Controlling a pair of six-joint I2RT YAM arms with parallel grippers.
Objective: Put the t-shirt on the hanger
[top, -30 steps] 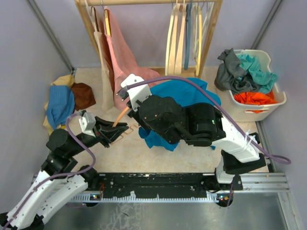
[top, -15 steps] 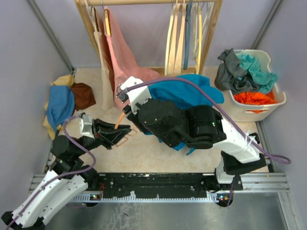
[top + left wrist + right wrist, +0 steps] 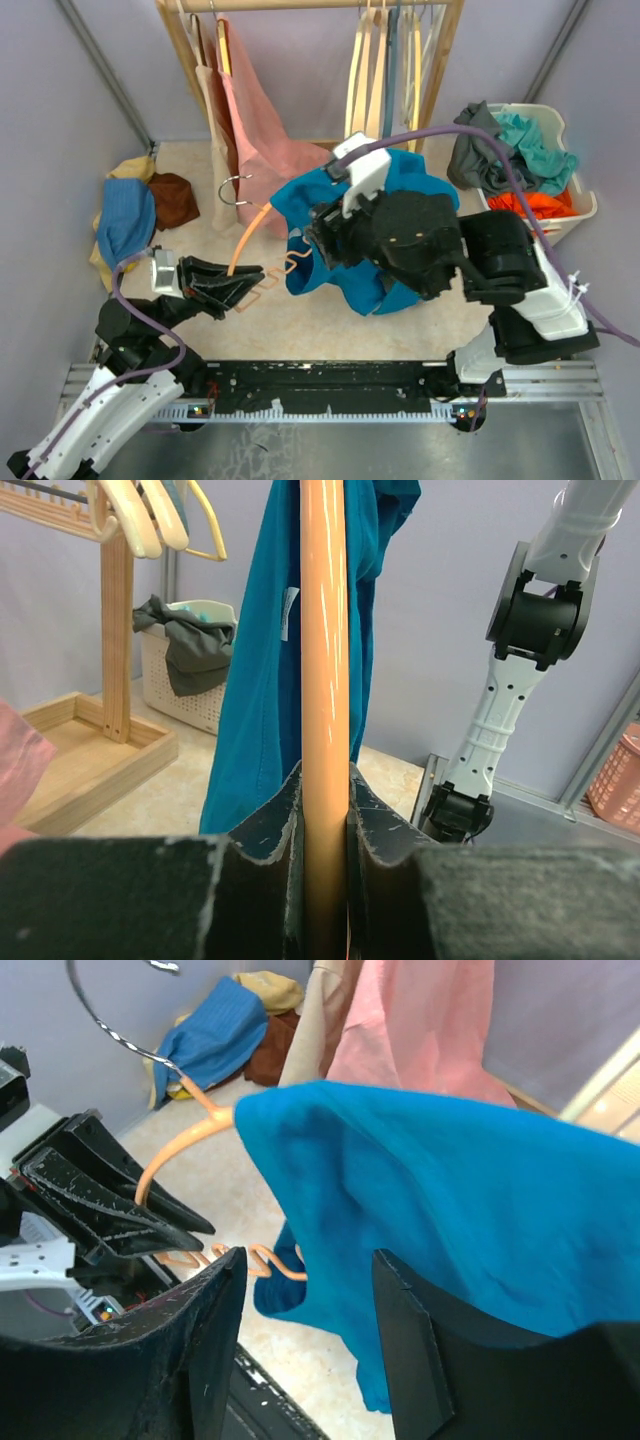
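Teal t-shirt (image 3: 303, 210) hangs bunched above the middle of the table (image 3: 300, 335), carried on the hanger's far arm. In the right wrist view its jaws stand well apart. Bare table and the zigzag bar show through the gap, cloth lies behind the finger at 3 o'clock, and nothing is seen pinched between them. Judgement: the spread fingers have let go of the cloth, though the folds hide which opening the hanger is in.

At the shirt's 8 o'clock is the hanger (image 3: 247, 238), hook toward 11, zigzag bar toward 5. On one curved arm the left gripper (image 3: 245, 278) is clamped tight; in the left wrist view the arm fills the jaws. As I read it, this firm hold keeps the other arm up inside the shirt. That arm goes in at the cloth edge, but how far, I cannot tell.

Shirt is only half on the hanger. Risk: cloth slipping off the hanger's arm.
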